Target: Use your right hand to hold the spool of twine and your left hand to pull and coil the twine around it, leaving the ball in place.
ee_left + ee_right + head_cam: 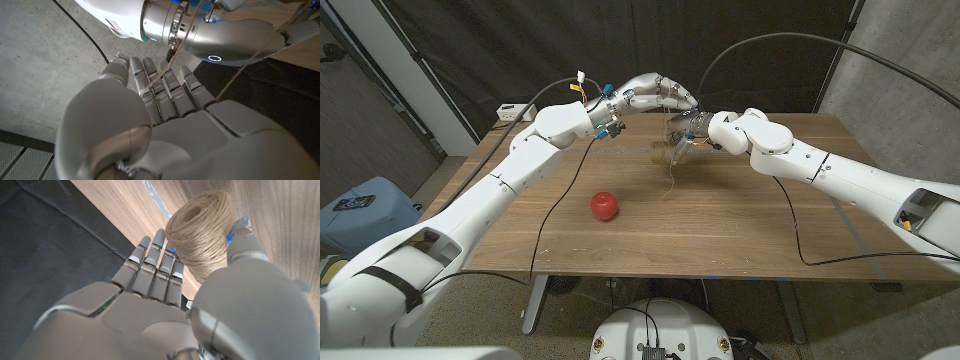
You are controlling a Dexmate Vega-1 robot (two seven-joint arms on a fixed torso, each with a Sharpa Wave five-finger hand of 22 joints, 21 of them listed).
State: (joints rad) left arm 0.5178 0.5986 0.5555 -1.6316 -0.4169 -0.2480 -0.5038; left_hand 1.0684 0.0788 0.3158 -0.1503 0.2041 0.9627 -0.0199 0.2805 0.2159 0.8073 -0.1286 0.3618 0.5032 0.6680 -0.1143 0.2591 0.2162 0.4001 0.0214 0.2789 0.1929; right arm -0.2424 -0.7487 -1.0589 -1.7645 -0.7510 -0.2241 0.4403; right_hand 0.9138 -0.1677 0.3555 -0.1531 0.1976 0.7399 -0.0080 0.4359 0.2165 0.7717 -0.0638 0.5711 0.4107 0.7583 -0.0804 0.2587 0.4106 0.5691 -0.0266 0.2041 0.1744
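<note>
**Twine spool gripped above the desk's far edge**

Your right hand grips the pale, round spool of wound jute twine between its fingers and thumb, holding it up over the far middle of the brown wooden desk, close to the far edge. Your left hand sits just beside it, raised a little higher, with a thin loose strand of twine running across its fingers; I cannot tell whether that hand pinches the strand or merely carries it draped. The strand leads on toward your right wrist. The small red ball lies on the desk, left of centre, well apart from both hands
</note>
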